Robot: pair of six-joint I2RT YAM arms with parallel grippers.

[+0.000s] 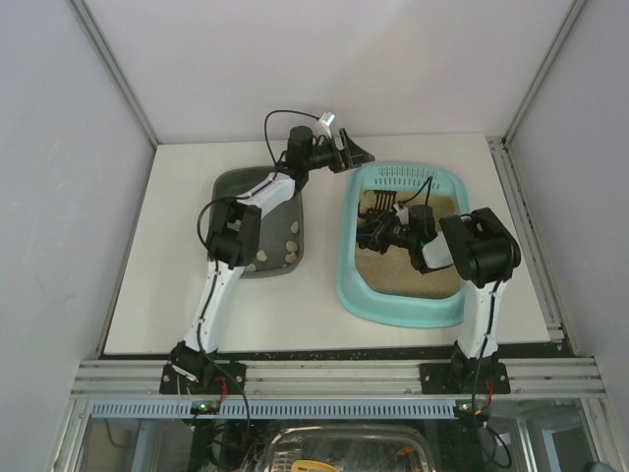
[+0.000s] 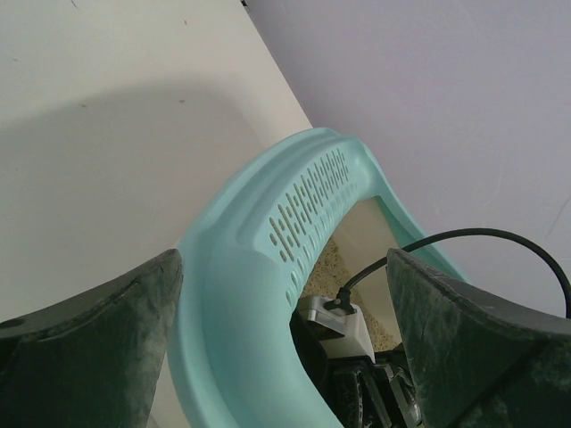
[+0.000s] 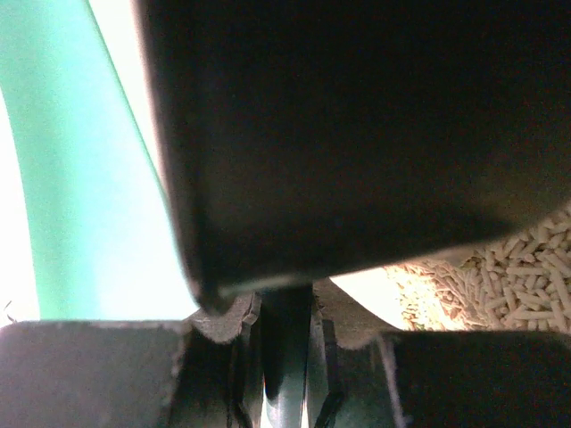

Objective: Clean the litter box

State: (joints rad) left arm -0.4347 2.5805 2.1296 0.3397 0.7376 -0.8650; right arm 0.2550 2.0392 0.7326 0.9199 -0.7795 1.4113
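The light-turquoise litter box (image 1: 393, 305) lies right of centre, with beige litter (image 1: 408, 275) inside and a slotted end (image 1: 405, 178) at the far side. My left gripper (image 1: 356, 152) hovers open at its far left corner. In the left wrist view the rim (image 2: 236, 294) passes between the spread fingers (image 2: 89, 348), with the slots (image 2: 312, 201) beyond. My right gripper (image 1: 388, 234) is low inside the box, shut on the handle of a black scoop (image 1: 381, 202). In the right wrist view the scoop's blade (image 3: 357, 134) fills the frame, with pellets (image 3: 526, 276) at the right.
A dark grey tray (image 1: 236, 187) sits left of the litter box and holds several pale lumps (image 1: 290, 258) at its near end. White walls and metal rails close in the white table (image 1: 167, 246) at the back and sides.
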